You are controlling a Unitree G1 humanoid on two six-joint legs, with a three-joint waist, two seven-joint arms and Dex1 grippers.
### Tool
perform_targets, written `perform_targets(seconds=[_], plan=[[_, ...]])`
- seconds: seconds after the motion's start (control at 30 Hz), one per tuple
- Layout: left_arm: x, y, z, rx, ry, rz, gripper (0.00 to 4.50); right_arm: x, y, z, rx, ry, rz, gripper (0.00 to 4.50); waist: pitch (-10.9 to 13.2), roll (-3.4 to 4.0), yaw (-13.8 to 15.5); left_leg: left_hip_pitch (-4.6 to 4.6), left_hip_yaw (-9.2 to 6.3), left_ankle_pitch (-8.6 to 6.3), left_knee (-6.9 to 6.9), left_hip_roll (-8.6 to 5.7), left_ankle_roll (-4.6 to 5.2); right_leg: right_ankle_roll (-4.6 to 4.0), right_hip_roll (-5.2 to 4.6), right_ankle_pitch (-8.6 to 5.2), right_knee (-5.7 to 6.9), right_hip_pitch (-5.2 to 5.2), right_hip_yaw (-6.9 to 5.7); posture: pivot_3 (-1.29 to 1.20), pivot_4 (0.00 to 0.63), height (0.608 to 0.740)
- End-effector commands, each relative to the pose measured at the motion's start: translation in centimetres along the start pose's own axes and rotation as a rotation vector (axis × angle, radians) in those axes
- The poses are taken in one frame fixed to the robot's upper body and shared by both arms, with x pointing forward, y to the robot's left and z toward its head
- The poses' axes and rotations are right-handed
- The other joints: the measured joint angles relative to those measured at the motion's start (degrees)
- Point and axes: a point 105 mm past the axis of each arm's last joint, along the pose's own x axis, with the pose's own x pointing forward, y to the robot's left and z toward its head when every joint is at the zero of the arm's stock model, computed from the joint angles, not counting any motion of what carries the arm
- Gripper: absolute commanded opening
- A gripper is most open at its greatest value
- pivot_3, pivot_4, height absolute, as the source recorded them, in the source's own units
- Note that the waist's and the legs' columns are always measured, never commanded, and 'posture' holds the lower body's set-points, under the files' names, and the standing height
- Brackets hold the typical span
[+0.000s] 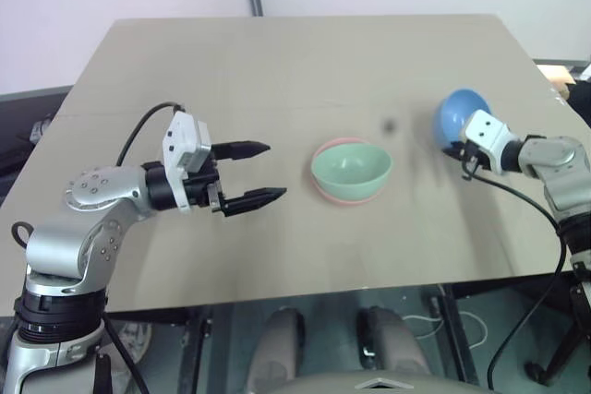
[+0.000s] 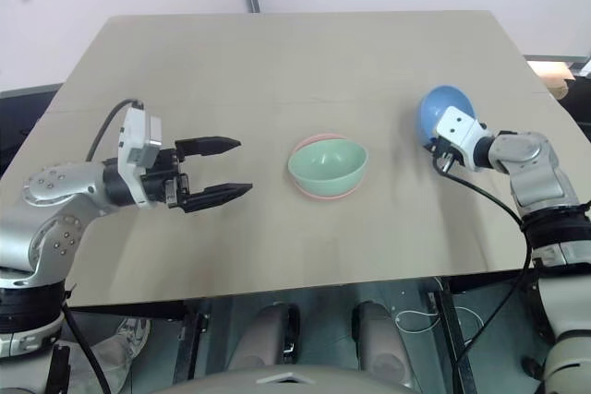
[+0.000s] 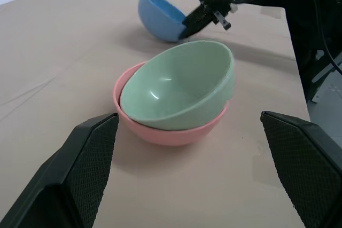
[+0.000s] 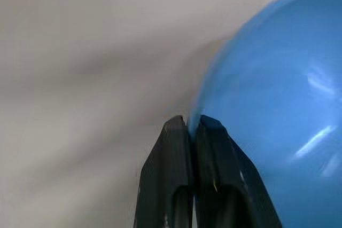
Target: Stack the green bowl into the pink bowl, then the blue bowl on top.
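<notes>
Left to right across the tan table (image 1: 277, 71). At left, the left gripper (image 1: 256, 173) hovers well above the tabletop with its two black fingers spread wide and nothing between them, pointing toward the centre and standing apart from the bowls.

At centre, the green bowl (image 1: 351, 167) sits nested inside the pink bowl (image 1: 343, 197), tilted so that its rim rides higher on one side; the pink rim shows as a crescent beneath and behind it. The first stacking step therefore reads as done.

At right, the right gripper (image 1: 459, 149) is closed on the rim of the blue bowl (image 1: 459, 113), its fingers pinching the thin wall, as the right wrist view shows. The bowl is tipped up on edge, its hollow facing the camera, well apart from the nested pair.

Step in hand: picking up the blue bowl. The next move probably calls for carrying it over the centre stack, levelling it with its opening upward, and releasing it squarely into the tilted green bowl.
</notes>
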Motion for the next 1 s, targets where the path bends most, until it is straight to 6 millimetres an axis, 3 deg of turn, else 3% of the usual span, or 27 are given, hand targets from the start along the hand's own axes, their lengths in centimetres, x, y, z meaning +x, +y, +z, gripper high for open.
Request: perform_targets(seconds=[0.03, 0.13, 0.23, 0.43, 0.6, 0.7, 0.77, 0.8, 0.9, 1.0], plan=[[-0.4, -0.1, 0.8, 0.053, -0.024, 0.022, 4.5, -2.6, -0.7, 4.7, -0.119, -0.149, -0.014, 0.11, 0.11, 0.19, 0.11, -0.02, 0.0, 0.0, -0.01, 0.0, 0.0, 0.0, 0.0, 0.0, 0.0, -0.01, 0.0, 0.0, 0.15, 0.74], [-0.4, 0.0, 0.0, 0.036, -0.015, 0.027, 4.5, -5.7, 2.5, 11.0, -0.123, -0.347, 0.128, 0.11, 0.2, 0.33, 0.15, -0.15, -0.03, 0.0, -0.05, 0.01, 0.0, 0.01, 0.0, 0.01, 0.05, -0.16, -0.01, 0.0, 0.15, 0.74], [-0.2, 0.3, -0.6, 0.032, -0.006, 0.029, 4.5, -7.4, 6.1, 14.4, -0.131, -0.426, 0.245, 0.11, 0.23, 0.38, 0.09, -0.12, -0.05, 0.0, -0.1, 0.04, 0.0, 0.01, 0.01, 0.0, 0.05, -0.17, -0.03, 0.0, 0.15, 0.74], [0.3, 1.0, -0.9, 0.041, -0.004, 0.019, 4.5, -6.9, 10.1, 15.4, -0.142, -0.414, 0.331, 0.11, 0.2, 0.3, 0.34, -0.07, -0.04, 0.0, 0.05, 0.02, -0.01, -0.2, -0.01, -0.13, 0.04, -0.07, -0.06, 0.0, 0.15, 0.74], [0.5, 1.2, -1.0, 0.047, -0.002, 0.009, 4.5, -4.4, 10.1, 14.9, -0.137, -0.383, 0.283, 0.11, 0.18, 0.27, 0.14, -0.04, -0.02, 0.0, 0.09, 0.0, -0.01, -0.21, -0.01, -0.11, 0.05, -0.05, 0.0, 0.0, 0.15, 0.74], [0.5, 1.2, -1.1, 0.05, -0.001, 0.008, 4.5, -4.1, 10.4, 14.6, -0.144, -0.371, 0.305, 1.06, 0.19, 0.28, 0.12, -0.09, -0.02, 0.0, 0.06, 0.01, -0.01, -0.21, 0.03, -0.11, 0.08, -0.11, 0.01, 0.0, 0.15, 0.74], [0.4, 1.3, -1.1, 0.052, 0.0, 0.009, 4.5, -4.1, 10.9, 14.6, -0.149, -0.374, 0.324, 1.97, 0.19, 0.28, 0.18, -0.11, -0.02, 0.0, 0.02, 0.01, -0.01, -0.04, 0.03, 0.0, 0.06, -0.13, 0.01, 0.0, 0.15, 0.74], [0.4, 1.3, -1.2, 0.054, 0.001, 0.01, 4.5, -4.2, 11.1, 14.7, -0.16, -0.372, 0.333, 2.66, 0.19, 0.28, 0.19, -0.12, -0.02, 0.0, -0.01, 0.01, -0.01, -0.03, 0.03, 0.01, 0.02, -0.13, 0.0, 0.0, 0.15, 0.74], [0.6, 1.3, -1.2, 0.059, -0.003, 0.013, 4.5, -4.5, 11.3, 14.8, -0.179, -0.367, 0.328, 3.78, 0.19, 0.28, 0.18, -0.13, -0.02, 0.0, -0.01, 0.01, -0.01, -0.02, 0.02, 0.01, 0.0, -0.13, 0.0, 0.0, 0.15, 0.74], [0.7, 1.8, -1.1, 0.093, -0.018, 0.051, 4.5, -5.8, 10.7, 15.8, -0.155, -0.403, 0.278, 3.78, 0.19, 0.28, 0.22, -0.12, -0.03, 0.0, -0.02, 0.01, -0.01, -0.02, 0.02, 0.0, 0.01, -0.13, 0.0, 0.0, 0.15, 0.74]])
